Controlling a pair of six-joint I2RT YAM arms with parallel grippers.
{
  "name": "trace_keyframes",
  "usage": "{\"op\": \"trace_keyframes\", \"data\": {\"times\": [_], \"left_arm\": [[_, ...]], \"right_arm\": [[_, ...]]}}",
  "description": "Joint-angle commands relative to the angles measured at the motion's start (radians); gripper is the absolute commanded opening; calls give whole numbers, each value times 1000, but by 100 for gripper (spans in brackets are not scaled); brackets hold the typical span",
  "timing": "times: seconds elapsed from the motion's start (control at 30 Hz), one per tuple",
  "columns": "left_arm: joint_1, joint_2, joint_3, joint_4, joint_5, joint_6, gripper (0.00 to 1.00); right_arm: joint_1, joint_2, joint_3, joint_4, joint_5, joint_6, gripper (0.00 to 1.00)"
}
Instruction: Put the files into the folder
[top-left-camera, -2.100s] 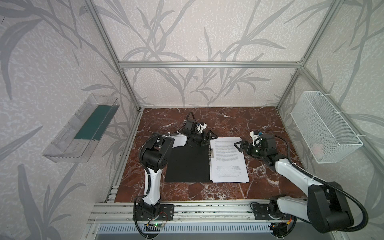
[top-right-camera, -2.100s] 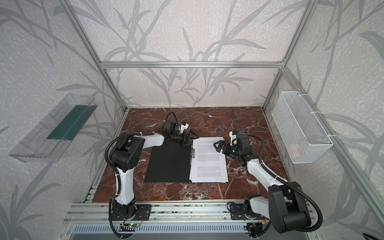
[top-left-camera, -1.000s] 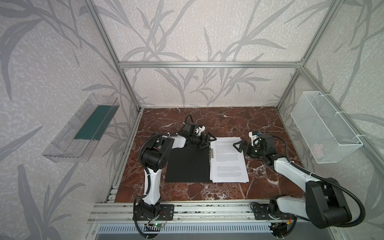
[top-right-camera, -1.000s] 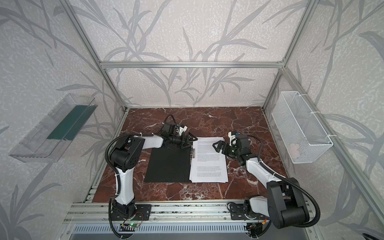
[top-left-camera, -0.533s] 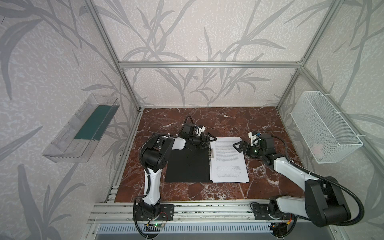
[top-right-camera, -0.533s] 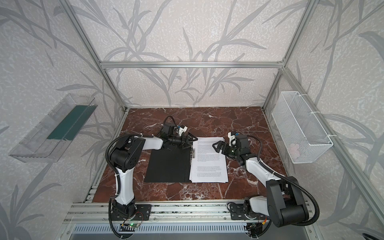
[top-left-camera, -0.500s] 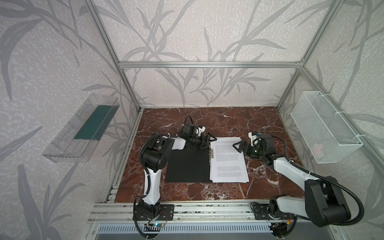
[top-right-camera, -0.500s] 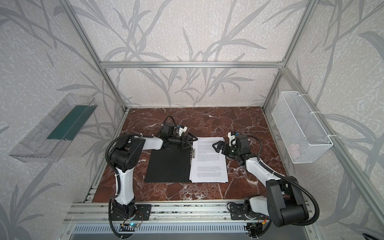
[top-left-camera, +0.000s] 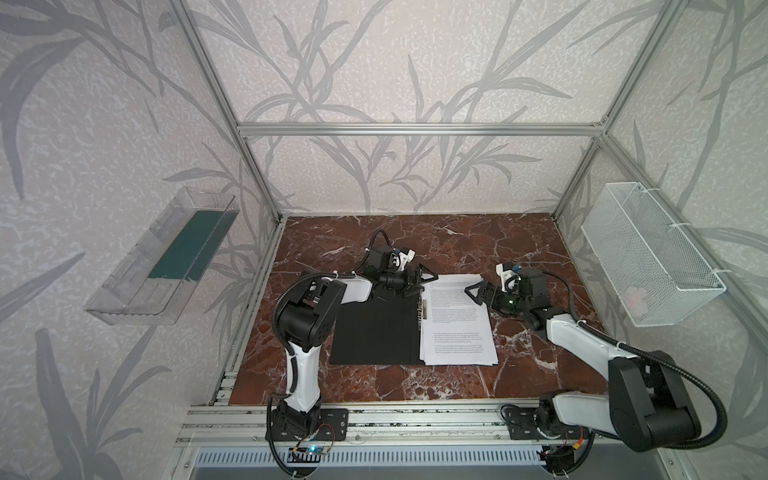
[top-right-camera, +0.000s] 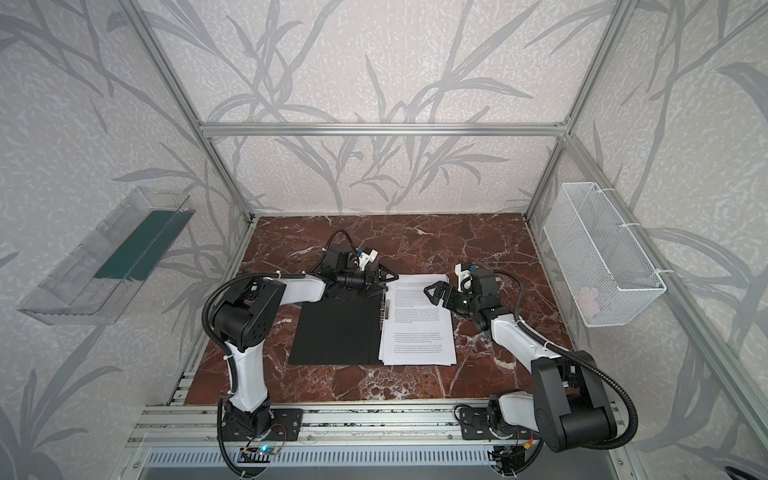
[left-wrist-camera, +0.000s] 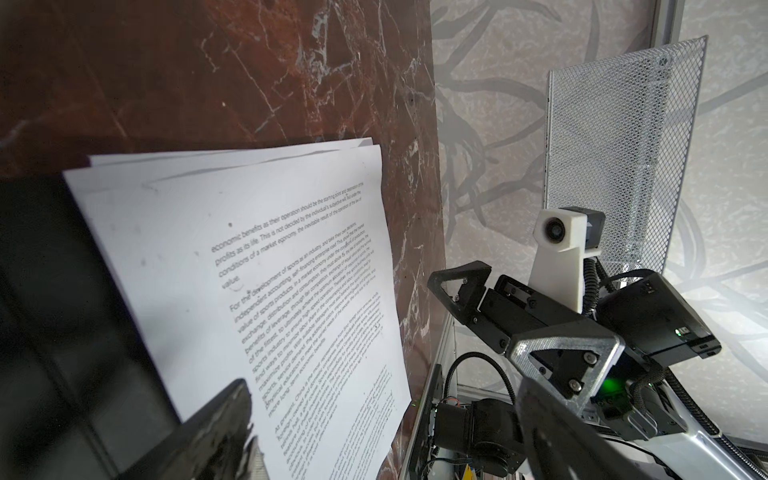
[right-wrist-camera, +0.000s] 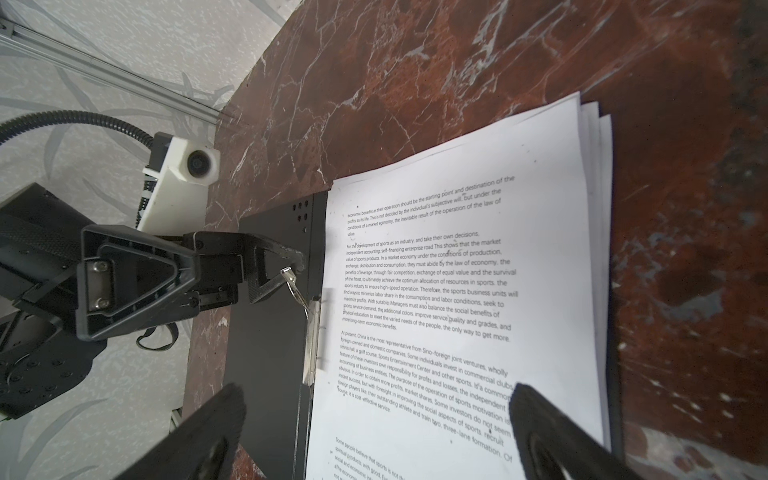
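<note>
"At the 12 o'clock end of the folder (top-left-camera: 376, 328), how do the fingers (right-wrist-camera: 270, 249) stand?" the student asks.

"Spread wide," the tutor answers. "(a) The left gripper (top-left-camera: 422, 284) sits over the far end of the spine, jaws apart. The raised lever of the metal spine clip (right-wrist-camera: 311, 336) ends just beside one finger. Whether they touch cannot be told. (b) The right gripper (top-left-camera: 482, 298) has its fingers equally wide. It is at 2 o'clock of the files (top-left-camera: 457, 320), over their right edge. Contact with the paper cannot be told."

"And the files themselves?"

"(c) A stack of white sheets printed with black text lies flat on the right-hand leaf of the open folder. Its left edge runs along the clip, and its far edges are slightly fanned. The left-hand leaf shows its black inside at 9 o'clock of the stack. In both top views, folder and files lie near the middle of the red marble tabletop (top-left-camera: 457, 237)."

"What lies further out?"

"(d) A white wire basket (top-left-camera: 648, 257) hangs on the wall at 3 o'clock. (e) A clear plastic tray (top-left-camera: 137, 291) holding a dark green slab (top-left-camera: 187, 245) hangs on the wall at 9 o'clock. Both are well apart from the folder."
</note>
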Motion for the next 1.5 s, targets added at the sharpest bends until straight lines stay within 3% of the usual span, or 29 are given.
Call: {"op": "trace_keyframes", "data": {"times": [0.0, 0.23, 0.53, 0.73, 0.87, 0.97, 1.1, 1.2, 1.3, 1.47], "left_arm": [[-12, -59, -29, 36, 20, -13, 99], [-50, -106, -98, 68, 2, -24, 99], [-96, -162, -230, 136, -37, -39, 99], [-102, -169, -178, 159, -16, -77, 99], [-97, -275, -137, 30, -54, -22, 99], [-88, -433, -150, -208, -197, 117, 99], [-82, -715, -243, -539, -572, 243, 99], [-84, -952, -395, -613, -787, 255, 99], [-78, -1168, -544, -644, -850, 242, 99], [-78, -1366, -677, -746, -911, 194, 99]], "right_arm": [[6, 7, 4, 16, -10, 1, 99], [14, 1, -1, 22, 17, 32, 99], [52, -103, -6, -43, 142, -12, 99], [52, -113, 23, -145, 177, -26, 99], [51, -119, -1, -97, 147, 44, 99], [46, -119, -1, -89, 94, 74, 99], [47, -190, 1, -163, 108, 101, 97], [87, -270, 0, -186, 133, 169, 89], [223, -309, 37, -241, 265, 236, 86], [489, -214, 102, -236, 470, 398, 80]]}}
